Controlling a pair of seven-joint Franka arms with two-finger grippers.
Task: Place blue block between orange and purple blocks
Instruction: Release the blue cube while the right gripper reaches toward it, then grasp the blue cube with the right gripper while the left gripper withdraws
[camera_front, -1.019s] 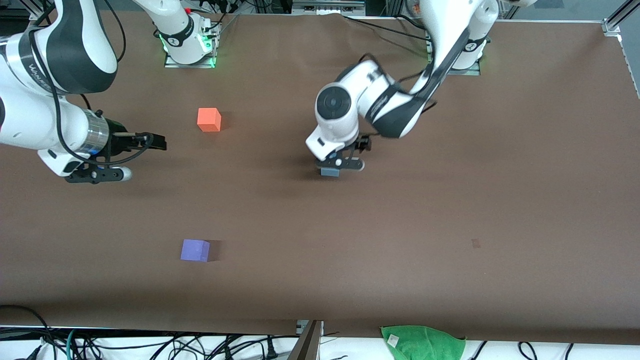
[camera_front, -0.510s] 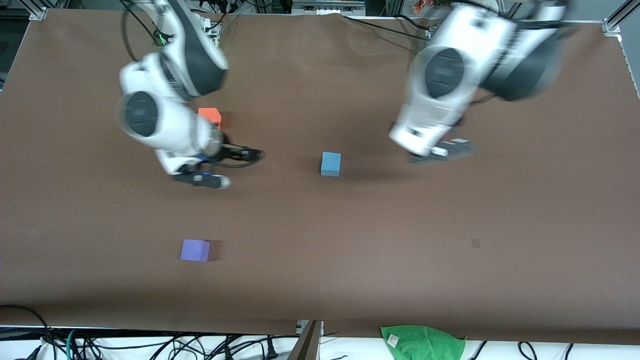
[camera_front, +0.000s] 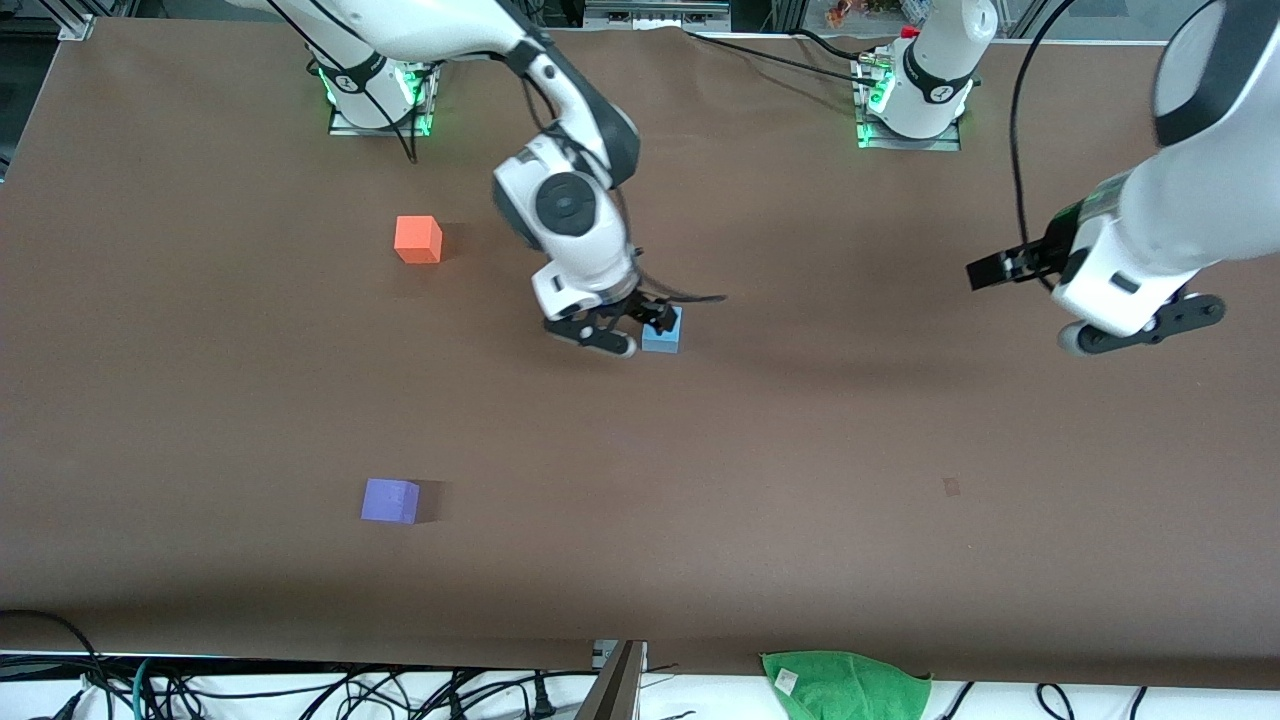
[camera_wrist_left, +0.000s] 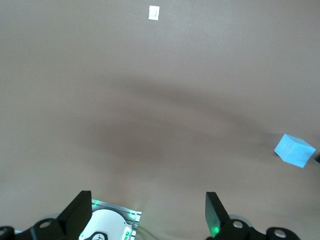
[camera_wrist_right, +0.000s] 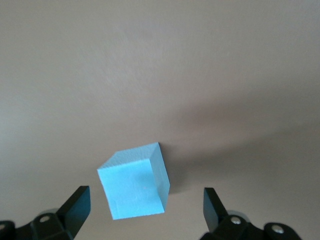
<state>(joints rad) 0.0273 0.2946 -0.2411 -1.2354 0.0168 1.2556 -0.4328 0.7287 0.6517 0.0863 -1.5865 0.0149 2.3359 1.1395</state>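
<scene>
Front view shows my right pincer (camera_front: 625, 330) spread apart over the blue block (camera_front: 663, 333), which sits on the counter (camera_front: 800, 450) mid-way along it, gripped by nothing. The orange block (camera_front: 417, 240) and purple block (camera_front: 390, 501) lie toward my right arm's end, purple nearer the camera. My left pincer (camera_front: 1030, 290) waits, fingers apart, over the bare counter at the left arm's end.

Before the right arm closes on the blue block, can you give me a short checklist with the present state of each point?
1. Right gripper open: ok.
2. Blue block between its fingers: ok in the right wrist view.
3. Block squared to the fingers: not ok, it sits turned.
4. Left gripper open, away over bare table at the left arm's end: ok.
5. Gap between orange block and purple block free: ok.
6. Gripper low enough to grasp: cannot tell.
</scene>
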